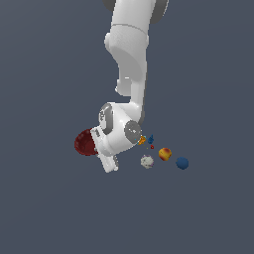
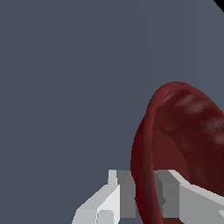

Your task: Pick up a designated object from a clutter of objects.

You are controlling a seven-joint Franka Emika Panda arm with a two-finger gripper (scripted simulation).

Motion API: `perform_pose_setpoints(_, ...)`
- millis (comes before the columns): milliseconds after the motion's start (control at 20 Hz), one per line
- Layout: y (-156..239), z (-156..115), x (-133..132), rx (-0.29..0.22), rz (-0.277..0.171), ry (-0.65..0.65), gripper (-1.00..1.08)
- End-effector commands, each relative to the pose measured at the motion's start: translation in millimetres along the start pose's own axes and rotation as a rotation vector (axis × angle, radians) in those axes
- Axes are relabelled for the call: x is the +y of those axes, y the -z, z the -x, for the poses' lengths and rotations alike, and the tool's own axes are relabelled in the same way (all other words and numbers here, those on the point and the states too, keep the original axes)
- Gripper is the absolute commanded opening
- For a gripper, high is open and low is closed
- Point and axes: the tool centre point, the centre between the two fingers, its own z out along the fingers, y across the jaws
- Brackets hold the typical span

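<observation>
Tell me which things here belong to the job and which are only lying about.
Belong to the job:
- red bowl, its rim between the jaws
- gripper

Only lying about:
- blue ball
- red-yellow ball
- speckled lump
- small orange piece
- tiny blue piece
- tiny red piece

Plain, uniform slate-grey ground [image 1: 44, 208]

Flat grey floor [image 1: 44, 208]; blue ball [image 1: 182, 162], red-yellow ball [image 1: 165, 154], speckled lump [image 1: 147, 161] resting.
</observation>
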Motion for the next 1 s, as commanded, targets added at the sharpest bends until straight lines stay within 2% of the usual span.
perform_pose_setpoints(0, 18.3, 0.5, 1.0, 0.001, -0.002, 0.000, -1.00)
perform_pose_setpoints(300, 75.9, 4.7, 5.9, 0.000, -0.003, 0.001, -1.00)
perform_pose_setpoints(950, 229.4, 14.8, 17.5, -0.004, -0.004, 0.003, -1.00)
